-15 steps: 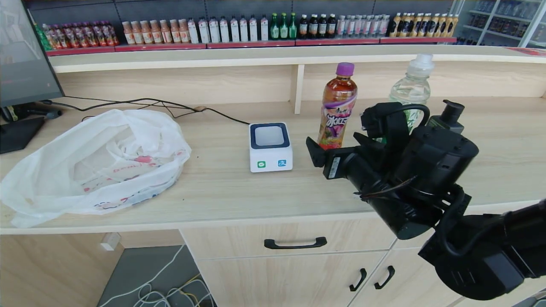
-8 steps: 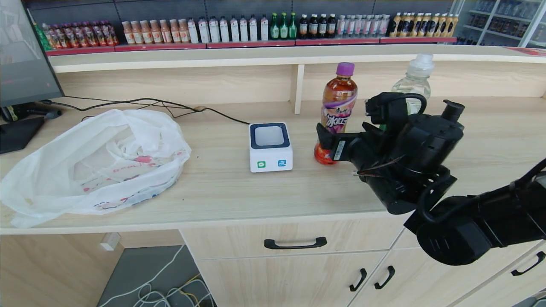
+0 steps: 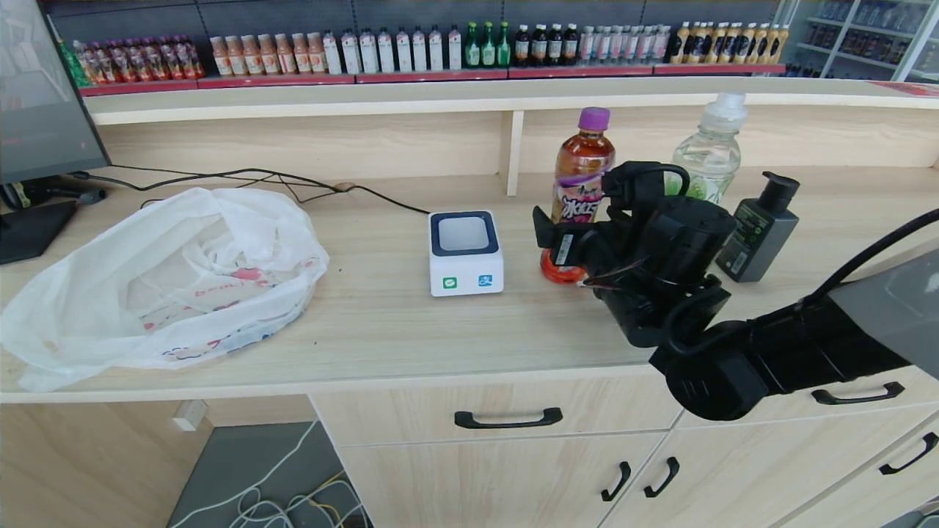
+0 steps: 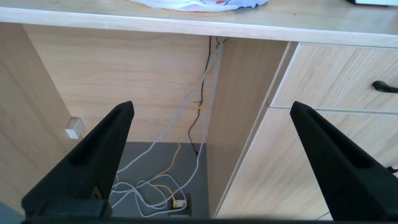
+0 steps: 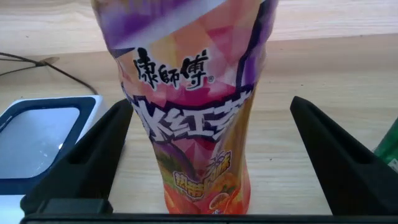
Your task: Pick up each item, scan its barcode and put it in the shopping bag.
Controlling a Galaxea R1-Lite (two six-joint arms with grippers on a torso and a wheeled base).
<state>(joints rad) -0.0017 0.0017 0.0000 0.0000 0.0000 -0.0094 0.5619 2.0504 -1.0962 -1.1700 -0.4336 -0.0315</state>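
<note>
A tea bottle (image 3: 583,158) with a purple cap and an orange-purple label stands upright on the wooden counter (image 3: 381,323), right of the white scanner (image 3: 465,251). My right gripper (image 3: 574,233) is open at the bottle's lower half. In the right wrist view the tea bottle (image 5: 193,124) stands between the two spread fingers (image 5: 87,168), and I see no contact. The white shopping bag (image 3: 161,282) lies open at the counter's left. My left gripper (image 4: 205,162) hangs open and holds nothing, above counter height in front of the cabinet.
A clear water bottle (image 3: 708,150) and a dark pump bottle (image 3: 759,227) stand right of the tea bottle. A monitor (image 3: 37,95) is at the far left, with black cables (image 3: 242,176) running along the back. A raised shelf (image 3: 440,95) backs the counter. Drawers (image 3: 506,418) lie below.
My right arm has moved forward and left, bringing its open fingers around the lower part of the tea bottle. The dark pump bottle is now uncovered. Bag and scanner are unchanged.
</note>
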